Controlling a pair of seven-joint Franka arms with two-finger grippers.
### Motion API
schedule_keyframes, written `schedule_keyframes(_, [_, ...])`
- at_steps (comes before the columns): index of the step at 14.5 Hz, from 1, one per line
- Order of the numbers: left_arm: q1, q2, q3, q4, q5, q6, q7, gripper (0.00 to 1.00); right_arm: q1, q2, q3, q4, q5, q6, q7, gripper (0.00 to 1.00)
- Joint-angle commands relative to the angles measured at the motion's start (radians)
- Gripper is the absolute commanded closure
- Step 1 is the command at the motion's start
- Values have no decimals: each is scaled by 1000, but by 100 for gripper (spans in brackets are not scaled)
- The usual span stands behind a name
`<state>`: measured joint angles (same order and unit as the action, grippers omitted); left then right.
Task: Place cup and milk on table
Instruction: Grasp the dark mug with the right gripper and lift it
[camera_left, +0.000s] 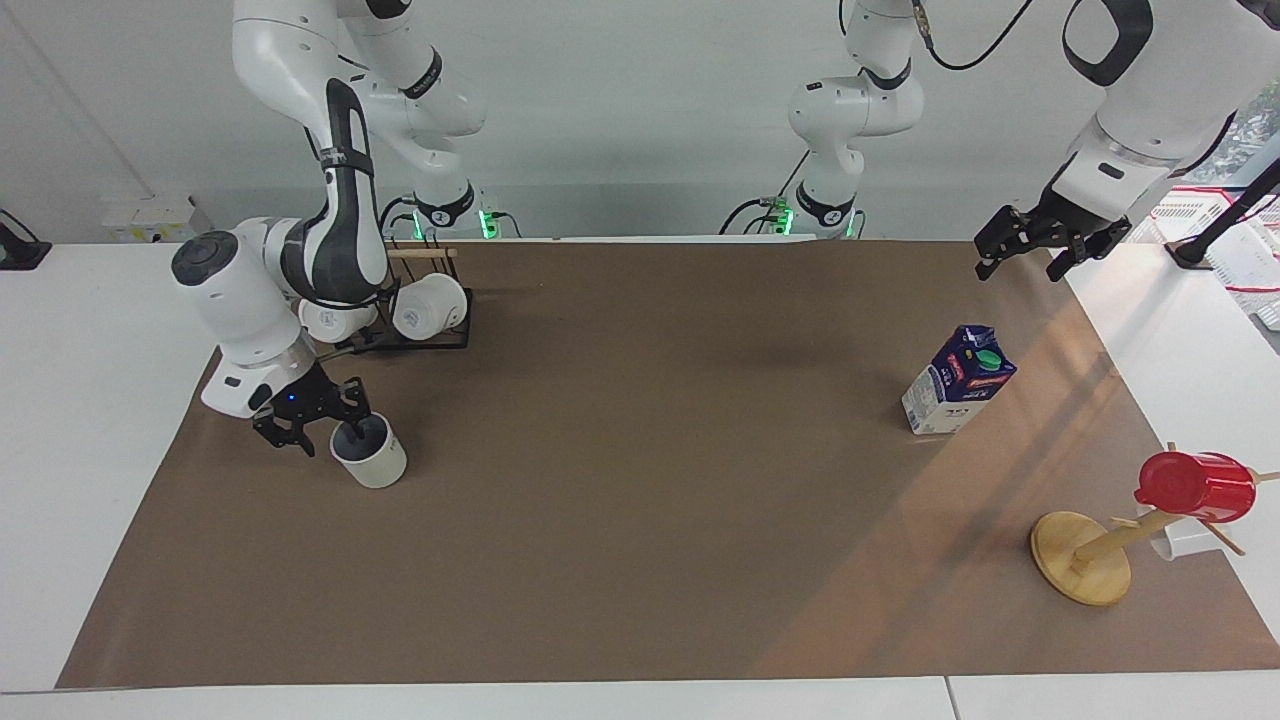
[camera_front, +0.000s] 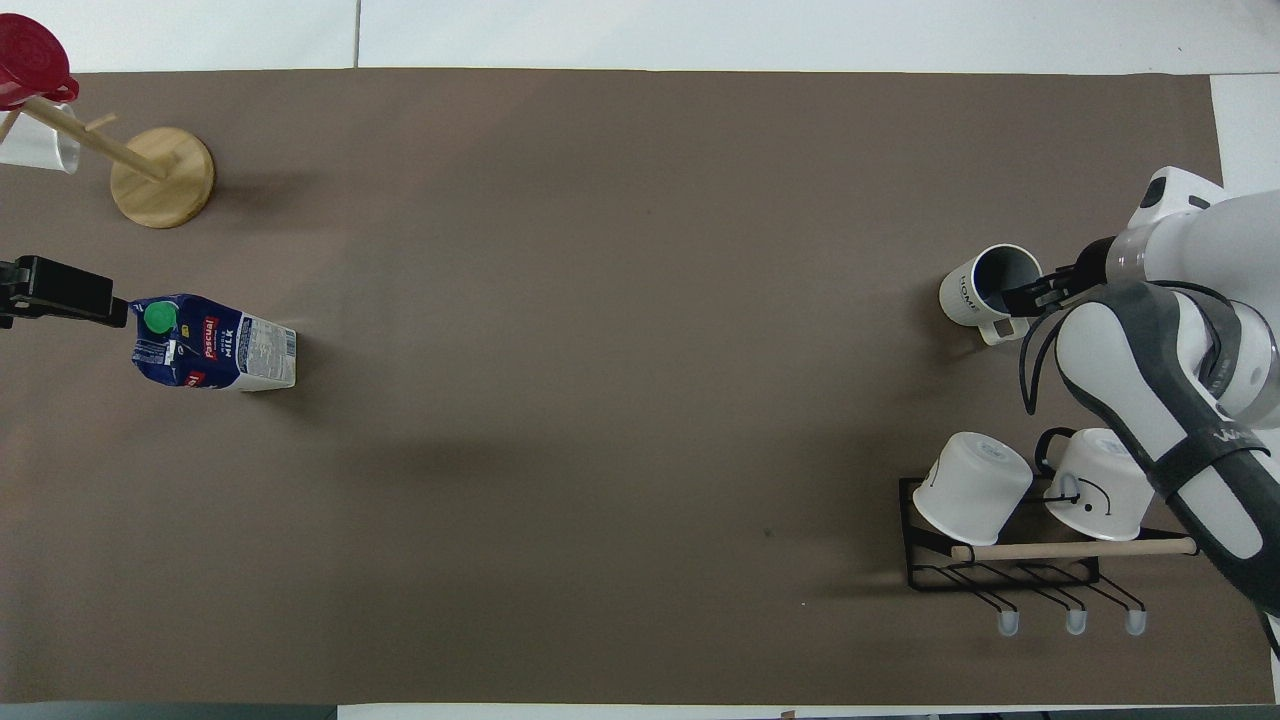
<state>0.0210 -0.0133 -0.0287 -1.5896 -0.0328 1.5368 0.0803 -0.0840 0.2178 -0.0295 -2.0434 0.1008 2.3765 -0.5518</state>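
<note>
Right gripper (camera_left: 335, 425) at cup (camera_left: 370, 452), lower left of facing view; one finger appears inside rim, other outside wall, jaws straddling rim, firm pinch not confirmed. Cup upright on brown sheet of table (camera_left: 640, 560). I judge cup rigid, light, glazed and slippery, chip-prone; rim wall beside handle is my choice of hold. Milk (camera_left: 958, 380) upright, right of centre in facing view; carton light, walls yielding, so I would grip white lower body. Left gripper (camera_left: 1035, 250) waits in air, upper right, jaws spread, empty

Right claw (camera_left: 320, 433) low, arm bent steeply down — left claw (camera_left: 1035, 248) raised, spread, waiting.
</note>
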Motion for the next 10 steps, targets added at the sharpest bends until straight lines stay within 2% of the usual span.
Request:
schedule_keyframes(1, [8, -24, 1, -20, -12, 3, 16, 0, -2, 2, 3, -3, 22, 15, 9, 100])
schedule_keyframes(4, [10, -25, 1, -21, -12, 2, 16, 0, -2, 2, 5, 12, 22, 4, 43, 100])
schedule_keyframes(6, [8, -25, 1, -21, -12, 2, 16, 0, 4, -3, 17, 81, 22, -84, 94, 100])
schedule_keyframes(8, [8, -25, 1, -21, -12, 0, 16, 0, 67, -6, 29, 175, 5, -213, 250, 100])
schedule_keyframes(10, [8, -27, 1, -21, -12, -6, 16, 0, 179, -6, 28, 232, -31, -273, 425, 100])
